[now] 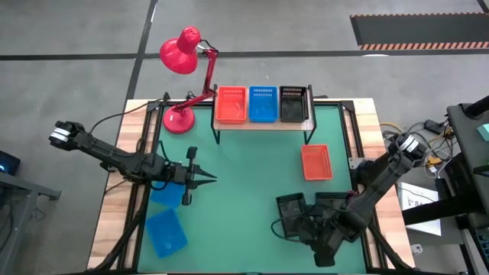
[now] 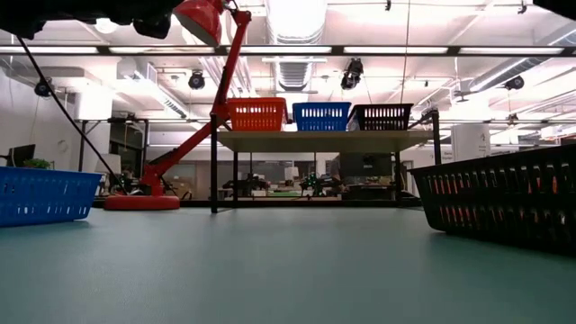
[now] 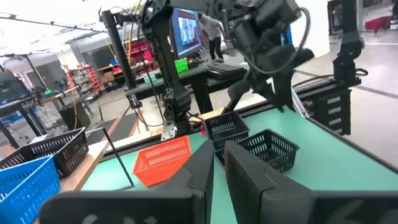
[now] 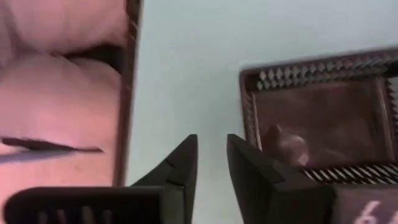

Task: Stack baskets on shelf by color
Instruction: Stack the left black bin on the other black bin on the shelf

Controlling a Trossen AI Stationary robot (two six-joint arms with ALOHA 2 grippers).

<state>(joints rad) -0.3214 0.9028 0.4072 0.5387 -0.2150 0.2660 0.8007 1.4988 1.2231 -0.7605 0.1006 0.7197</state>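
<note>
Right gripper [image 4: 211,163] narrowly parted, empty, beside black basket [image 1: 291,214]. Basket likely light, stiff mesh; pinch rim wall.

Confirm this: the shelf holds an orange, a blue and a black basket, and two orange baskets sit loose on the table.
Not quite. The shelf does hold an orange basket, a blue basket and a black basket, but the high view shows only one loose orange basket on the table, not two.
</note>
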